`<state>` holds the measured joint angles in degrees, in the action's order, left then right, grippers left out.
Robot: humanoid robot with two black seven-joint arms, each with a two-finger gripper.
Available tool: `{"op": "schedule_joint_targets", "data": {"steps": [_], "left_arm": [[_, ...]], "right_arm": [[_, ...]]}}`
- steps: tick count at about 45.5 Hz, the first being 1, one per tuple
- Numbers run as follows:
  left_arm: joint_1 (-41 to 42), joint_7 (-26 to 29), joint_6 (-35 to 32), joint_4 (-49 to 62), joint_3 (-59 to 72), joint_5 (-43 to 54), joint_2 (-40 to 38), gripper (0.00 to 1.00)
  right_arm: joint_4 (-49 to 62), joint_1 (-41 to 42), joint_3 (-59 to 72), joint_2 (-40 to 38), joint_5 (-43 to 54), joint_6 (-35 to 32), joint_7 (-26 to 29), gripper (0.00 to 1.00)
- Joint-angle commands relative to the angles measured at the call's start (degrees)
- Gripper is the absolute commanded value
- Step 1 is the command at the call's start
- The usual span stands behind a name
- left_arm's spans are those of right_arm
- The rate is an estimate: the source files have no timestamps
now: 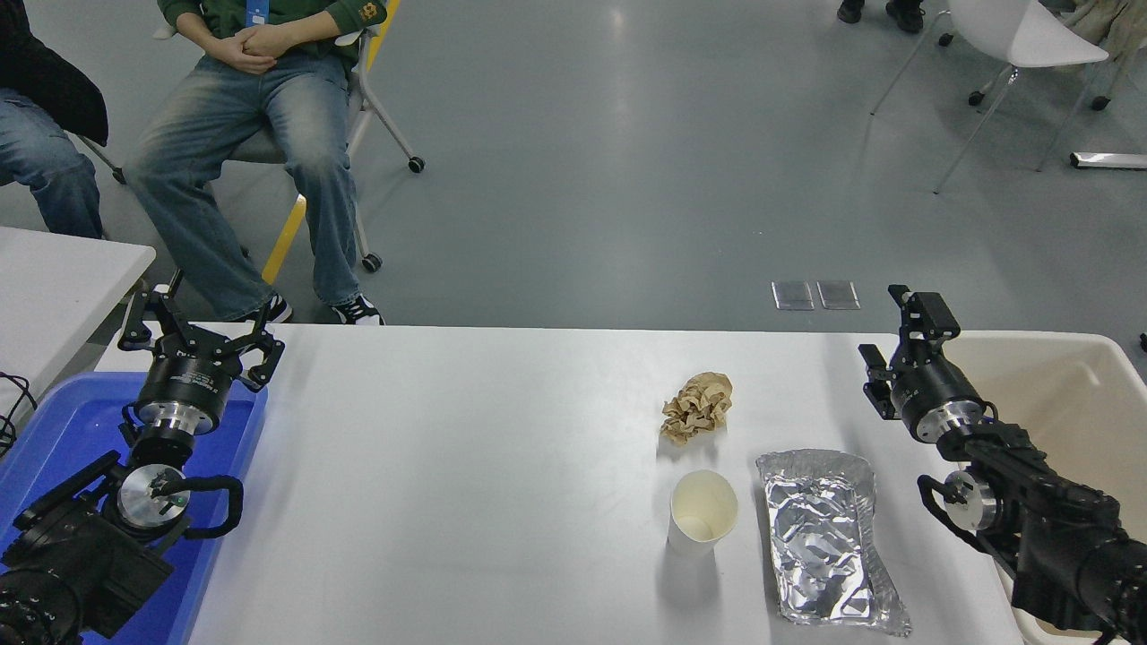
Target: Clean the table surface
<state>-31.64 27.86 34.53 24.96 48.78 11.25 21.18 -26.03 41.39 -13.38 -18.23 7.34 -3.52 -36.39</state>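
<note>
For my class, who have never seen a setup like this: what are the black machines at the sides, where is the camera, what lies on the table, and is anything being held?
The picture comes from a camera high on the robot, looking forward and down over the white table surface. The black machines are the robot's two arms. The left gripper sits parked above a blue tray at the lower left, its fingers spread. The right gripper hangs at the table's right edge, beside a beige bin, with a gap between its fingers. Neither holds anything. On the table lie three pieces of litter: a crumpled brown paper ball, an upright white paper cup just in front of it, and a flattened foil bag to the cup's right. People sit on chairs beyond the far side.
</note>
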Motion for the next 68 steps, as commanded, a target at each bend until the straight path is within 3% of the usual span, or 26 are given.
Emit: {"op": "schedule_joint_targets", "data": {"steps": [1, 29, 48, 59, 68], "left_arm": [[0.00, 0.00, 0.01, 0.00, 0.00, 0.00, 0.01, 1.00], [0.00, 0.00, 0.01, 0.00, 0.00, 0.00, 0.01, 1.00], [0.00, 0.00, 0.01, 0.00, 0.00, 0.00, 0.01, 1.00], [0.00, 0.00, 0.01, 0.00, 0.00, 0.00, 0.01, 1.00], [0.00, 0.00, 0.01, 0.00, 0.00, 0.00, 0.01, 1.00]], "right_arm": [[-7.44, 1.76, 6.43, -5.22, 2.40, 0.09, 0.27, 1.00], [-34.25, 3.43, 6.70, -22.63, 32.46, 4.48, 0.53, 1.00], [-39.88, 7.29, 10.91, -22.99, 54.96, 4.22, 1.32, 1.00], [-40.68, 17.13, 24.70, -22.20, 57.78, 4.13, 1.58, 1.00], [-41.20, 22.59, 34.20, -17.36, 57.70, 3.87, 8.16, 1.00]]}}
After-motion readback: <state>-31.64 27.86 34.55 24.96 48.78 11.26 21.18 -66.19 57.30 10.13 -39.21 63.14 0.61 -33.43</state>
